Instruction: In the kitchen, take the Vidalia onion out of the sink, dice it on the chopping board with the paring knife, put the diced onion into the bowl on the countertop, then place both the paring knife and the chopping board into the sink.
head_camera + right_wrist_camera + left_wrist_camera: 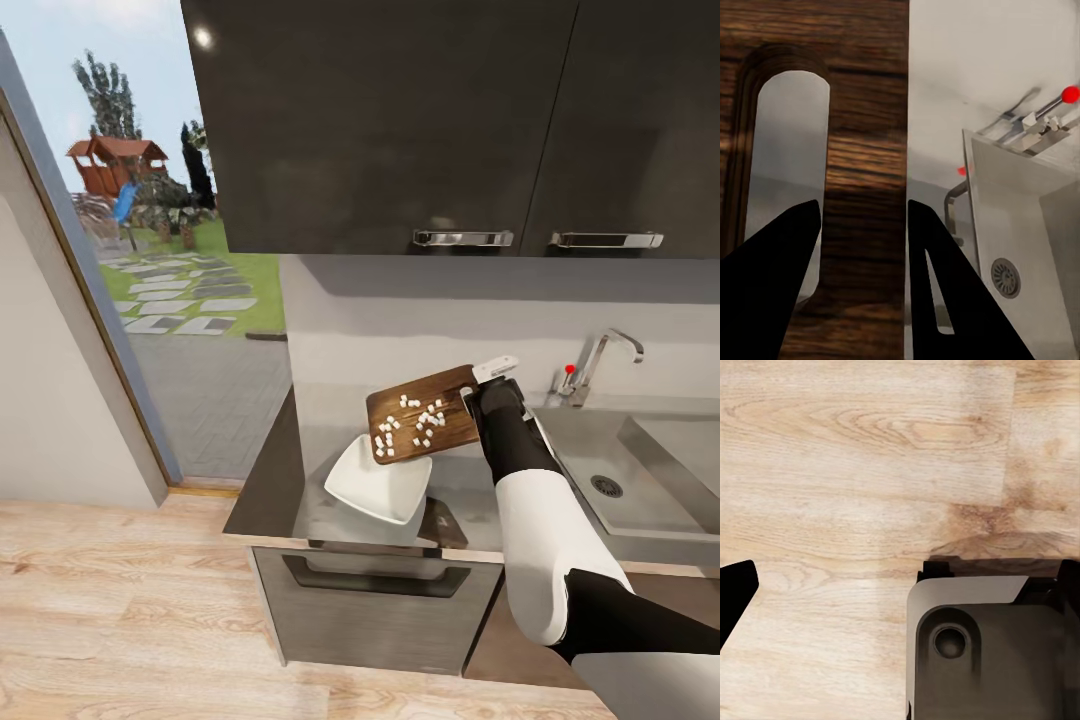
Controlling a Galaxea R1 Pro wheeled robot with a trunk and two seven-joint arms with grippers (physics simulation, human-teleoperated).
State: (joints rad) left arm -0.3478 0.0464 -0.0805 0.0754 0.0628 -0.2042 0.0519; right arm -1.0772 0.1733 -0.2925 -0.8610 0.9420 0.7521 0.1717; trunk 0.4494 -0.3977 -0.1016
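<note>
The right tool (478, 392) grips the chopping board's (420, 415) handle end, tilting diced onion (410, 424) over the bowl (378, 482); the left tool's opening cannot be told.

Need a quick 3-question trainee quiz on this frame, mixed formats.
1. True or false: the chopping board lies flat on the countertop.
2. What rests on the board? A) a whole onion B) diced onion pieces C) a knife
3. Fill in: the board's lower end hangs over the white ____.

Key
1. False: the right gripper holds it lifted and tilted by its slotted end.
2. B
3. bowl
</note>
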